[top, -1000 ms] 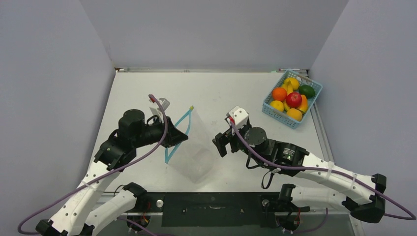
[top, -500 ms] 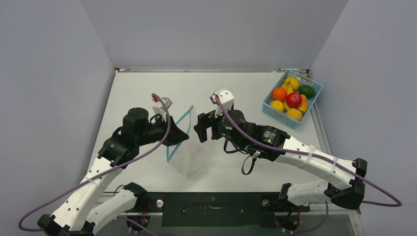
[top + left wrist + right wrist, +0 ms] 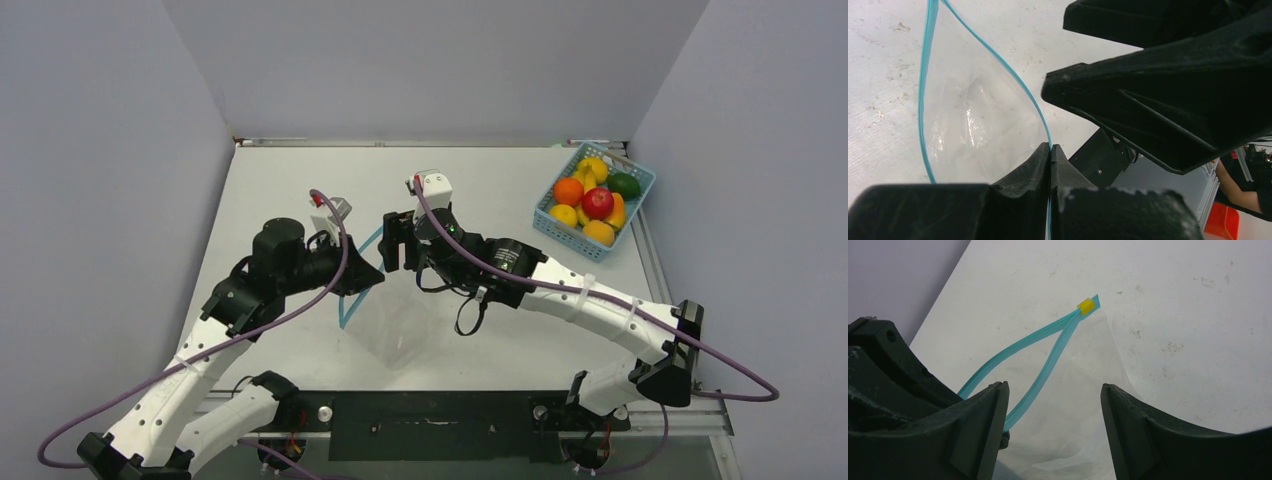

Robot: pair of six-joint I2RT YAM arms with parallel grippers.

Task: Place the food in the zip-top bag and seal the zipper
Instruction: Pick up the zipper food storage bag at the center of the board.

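Forward and inward, left fingers [image 3: 1030, 167] tight together on the zipper [image 3: 1045, 365], right fingers [image 3: 979, 425] apart near the zip-top bag [image 3: 1088, 405].

We see a white counter [image 3: 300, 180] carrying a clear bag [image 3: 400, 320] near its middle and a blue basket [image 3: 567, 239] of fruit [image 3: 598, 203] at its far right corner.

Table [image 3: 300, 180]: white top, scuffed and speckled.
Walls [image 3: 420, 60]: plain pale lavender-grey panels along the left, far and right edges.
Rail [image 3: 430, 143]: metal strip at the far edge.
Bar [image 3: 430, 425]: black, along the near edge.
Light: even, soft.
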